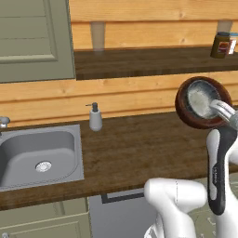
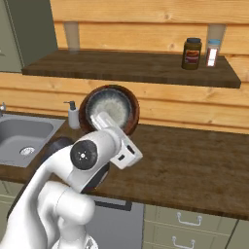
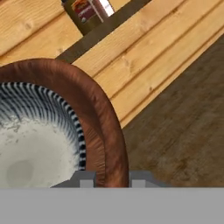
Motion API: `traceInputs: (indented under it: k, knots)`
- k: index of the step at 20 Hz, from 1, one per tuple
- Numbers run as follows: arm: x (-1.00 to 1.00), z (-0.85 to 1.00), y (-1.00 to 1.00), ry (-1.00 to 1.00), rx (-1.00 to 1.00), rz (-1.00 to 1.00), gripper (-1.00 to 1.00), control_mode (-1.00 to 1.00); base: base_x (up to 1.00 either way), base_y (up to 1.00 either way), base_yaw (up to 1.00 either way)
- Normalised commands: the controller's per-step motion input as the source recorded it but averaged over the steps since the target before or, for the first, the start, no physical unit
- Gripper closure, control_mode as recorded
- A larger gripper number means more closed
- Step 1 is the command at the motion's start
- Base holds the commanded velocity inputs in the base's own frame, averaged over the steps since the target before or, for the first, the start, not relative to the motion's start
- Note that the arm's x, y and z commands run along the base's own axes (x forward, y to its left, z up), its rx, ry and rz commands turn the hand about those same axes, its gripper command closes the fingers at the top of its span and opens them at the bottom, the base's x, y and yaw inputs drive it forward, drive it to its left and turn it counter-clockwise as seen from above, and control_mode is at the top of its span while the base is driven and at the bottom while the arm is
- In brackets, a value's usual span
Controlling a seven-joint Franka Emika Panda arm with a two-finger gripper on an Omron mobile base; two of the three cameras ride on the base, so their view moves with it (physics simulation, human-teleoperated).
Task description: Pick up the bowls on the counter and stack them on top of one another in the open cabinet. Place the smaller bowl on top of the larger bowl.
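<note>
Dark counter (image 1: 135, 148), larger bowl (image 2: 130, 109) tipped sideways (mouth facing cameras), gripper (image 3: 112, 179) pinching rim

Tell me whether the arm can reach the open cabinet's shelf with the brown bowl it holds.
Probably yes. The end effector is shut on the brown bowl's rim, held up below the shelf board; the jar stands toward the shelf's right end, leaving bare board to its left.

The larger bowl (image 1: 186, 110) is glossy reddish-brown with the pale grey, dark-ribbed smaller bowl inside it; the counter (image 1: 135, 148) is dark brown wood-grain.
</note>
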Motion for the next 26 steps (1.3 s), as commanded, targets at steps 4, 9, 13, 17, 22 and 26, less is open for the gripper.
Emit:
traceInputs:
  k: [4,9,13,17,22,26]
  knots:
    - [-0.61,1.00,-0.07,-0.03,0.15,0.00,1.00,-1.00,0.00,0.00,0.00]
    - [-0.06,1.00,0.00,0.04,0.16,0.00,1.00,-1.00,0.00,0.00,0.00]
    - [0.70,0.76,0.02,0.21,0.10,0.00,1.00,-1.00,0.00,0.00,0.00]
    - [1.00,0.02,0.13,0.17,0.00,-0.01,1.00,-1.00,0.00,0.00,0.00]
    - [0.76,0.61,0.11,0.02,0.00,-0.09,1.00,-1.00,0.00,0.00,0.00]
    - [0.36,0.77,0.03,-0.03,0.00,-0.09,1.00,-1.00,0.00,0.00,0.00]
